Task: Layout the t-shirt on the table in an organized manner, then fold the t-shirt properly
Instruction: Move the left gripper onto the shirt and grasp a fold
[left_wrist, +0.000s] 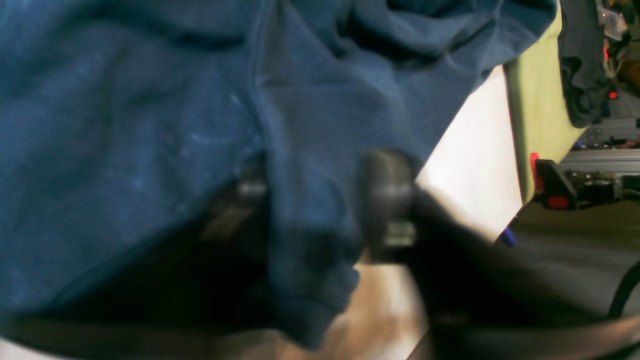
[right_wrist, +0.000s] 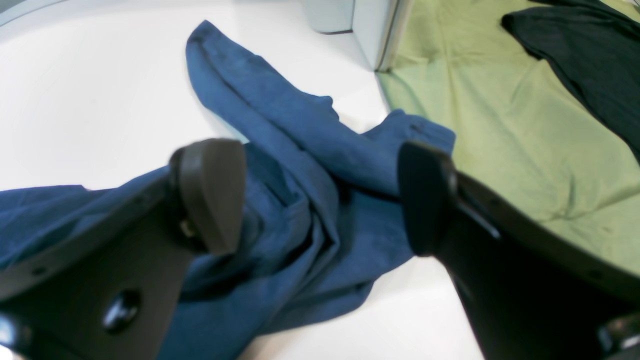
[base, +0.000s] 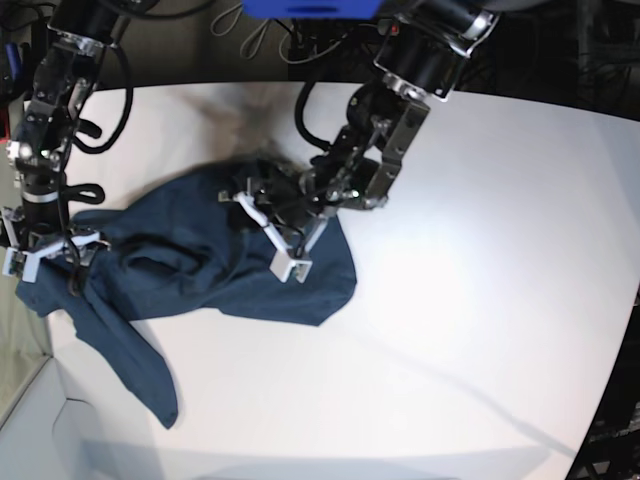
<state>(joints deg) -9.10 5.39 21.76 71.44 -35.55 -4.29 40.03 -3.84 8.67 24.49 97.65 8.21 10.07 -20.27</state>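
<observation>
navy t-shirt (base: 200, 270) crumpled, long axis left-right; left end effector (left_wrist: 320, 200) pinching it, right end effector (right_wrist: 320, 195) wide open.

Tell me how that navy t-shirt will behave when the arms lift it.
The t-shirt lies bunched in soft folds, so it will probably sag and drape, not hold shape. The left gripper pinches a single fold; the rest likely trails on the table. It looks light.

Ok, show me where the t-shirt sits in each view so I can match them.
Left wrist: t-shirt fills the upper left, a fold between the left gripper fingers.
Right wrist: centre and lower left, under the open right gripper.
Base: left-centre.
Shared landmark: white table.
</observation>
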